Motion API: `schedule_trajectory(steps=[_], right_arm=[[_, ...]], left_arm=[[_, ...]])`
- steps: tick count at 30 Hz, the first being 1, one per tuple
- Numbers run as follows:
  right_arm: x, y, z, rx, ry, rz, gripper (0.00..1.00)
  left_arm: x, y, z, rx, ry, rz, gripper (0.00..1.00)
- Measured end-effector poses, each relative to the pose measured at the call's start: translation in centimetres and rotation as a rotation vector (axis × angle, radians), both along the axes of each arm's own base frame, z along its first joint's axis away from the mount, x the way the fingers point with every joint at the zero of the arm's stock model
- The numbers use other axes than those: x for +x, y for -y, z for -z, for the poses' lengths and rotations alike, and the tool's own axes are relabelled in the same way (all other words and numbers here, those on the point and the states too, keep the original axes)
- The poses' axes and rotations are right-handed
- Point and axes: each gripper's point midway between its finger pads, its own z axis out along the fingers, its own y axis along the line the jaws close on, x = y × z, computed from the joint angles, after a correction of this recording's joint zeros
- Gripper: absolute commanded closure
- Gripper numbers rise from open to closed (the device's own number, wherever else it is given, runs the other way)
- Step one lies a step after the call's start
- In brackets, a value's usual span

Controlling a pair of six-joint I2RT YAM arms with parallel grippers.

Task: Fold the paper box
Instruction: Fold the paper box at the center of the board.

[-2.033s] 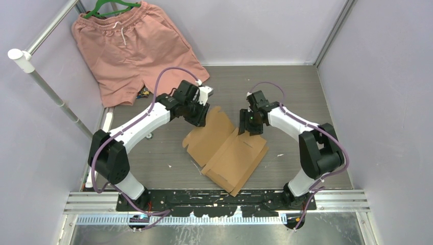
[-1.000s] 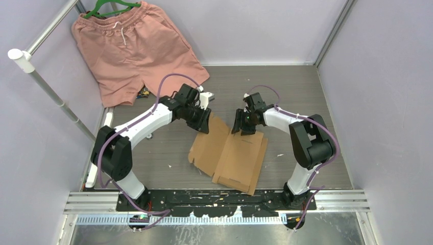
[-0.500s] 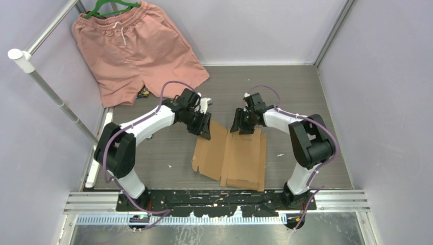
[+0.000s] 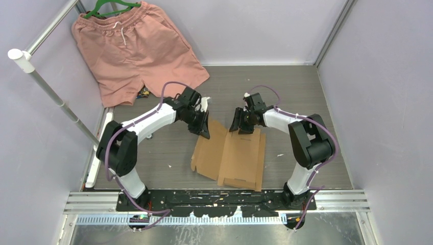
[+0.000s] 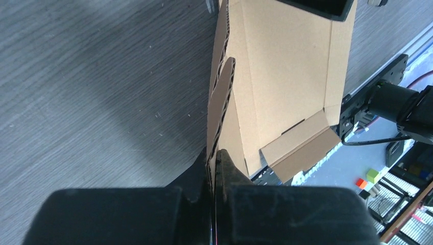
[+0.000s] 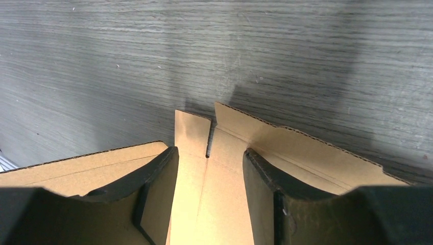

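The paper box (image 4: 235, 158) is a flat brown die-cut cardboard sheet lying in the middle of the table, with notched flaps toward the near edge. My left gripper (image 4: 204, 127) is shut on the sheet's far left edge; in the left wrist view the cardboard (image 5: 286, 76) runs edge-on between the closed fingers (image 5: 224, 168). My right gripper (image 4: 241, 122) is open above the sheet's far edge; in the right wrist view its fingers (image 6: 260, 171) straddle a slit between two flaps of the cardboard (image 6: 204, 189) without pinching it.
Salmon-pink shorts (image 4: 130, 48) on a green hanger lie at the far left corner. A white rail (image 4: 51, 92) runs along the left side. Pale lavender walls enclose the table on three sides. A metal rail (image 4: 219, 196) bearing the arm bases spans the near edge.
The sheet has turned counterclockwise and now lies squarer to the table. The left gripper has moved right and nearer with the sheet's edge; the right gripper has shifted slightly left.
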Motion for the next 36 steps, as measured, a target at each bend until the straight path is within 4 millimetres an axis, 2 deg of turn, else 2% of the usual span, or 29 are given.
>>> schedule_trajectory(steps=[3,7,12,21,26,32,36], right_arm=[[0.0,-0.1,-0.1,0.009,0.004,-0.003,0.44],[0.2,0.2,-0.3,0.024,-0.003,0.004,0.49],[0.4,0.7,-0.8,0.035,-0.023,0.015,0.47],[1.0,-1.1,-2.8,0.151,0.017,-0.071,0.48],[1.2,-1.4,-3.5,0.165,0.069,-0.134,0.50],[1.6,-1.2,-5.6,0.157,0.176,-0.189,0.51],[1.1,-0.8,-8.6,0.159,0.310,-0.219,0.51]], left_arm=[[0.6,-0.1,-0.3,0.020,0.014,0.008,1.00],[1.2,-0.1,-0.9,0.026,0.048,0.019,1.00],[1.3,-0.5,-1.2,0.029,0.068,0.031,1.00],[1.6,-0.7,-3.0,-0.024,0.100,0.053,1.00],[2.6,-0.2,-5.5,-0.072,0.119,0.092,1.00],[4.3,0.9,-8.5,-0.121,0.150,0.167,0.98],[4.9,0.8,-9.6,-0.138,0.139,0.225,0.95]])
